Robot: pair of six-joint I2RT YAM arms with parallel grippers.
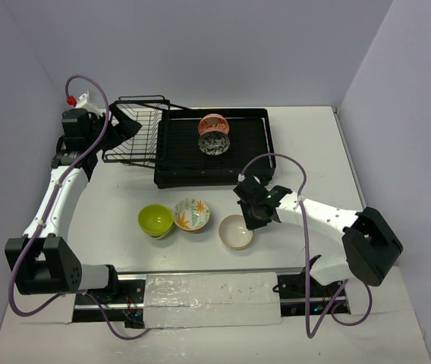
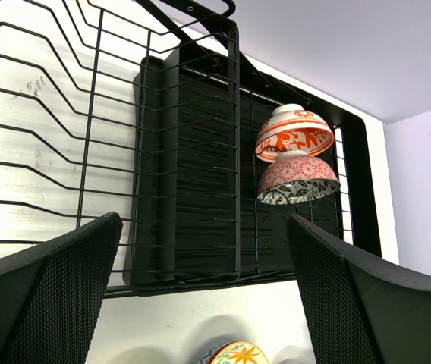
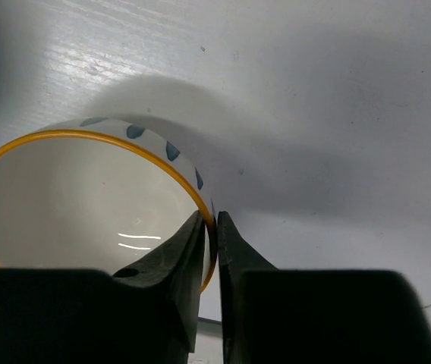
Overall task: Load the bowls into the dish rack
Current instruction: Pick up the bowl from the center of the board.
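Note:
The black dish rack (image 1: pixel 176 155) stands at the back, and two patterned bowls stand on edge in it: a red-orange one (image 1: pixel 212 123) and a darker pink-patterned one (image 1: pixel 215 143). The left wrist view also shows them, red-orange (image 2: pixel 295 133) above pink (image 2: pixel 297 178). On the table in front are a lime green bowl (image 1: pixel 155 220), a white orange-leaf bowl (image 1: pixel 192 214) and a cream bowl (image 1: pixel 235 232). My right gripper (image 3: pixel 215 220) is shut on the cream bowl's (image 3: pixel 71 205) orange rim, one finger inside and one outside. My left gripper (image 2: pixel 204 220) is open and empty near the wire basket.
The wire basket section (image 1: pixel 132 140) juts out from the rack's left side, right under my left gripper (image 1: pixel 121 121). The leaf bowl's edge shows at the bottom of the left wrist view (image 2: pixel 238 354). Grey walls close in the table at the back and both sides.

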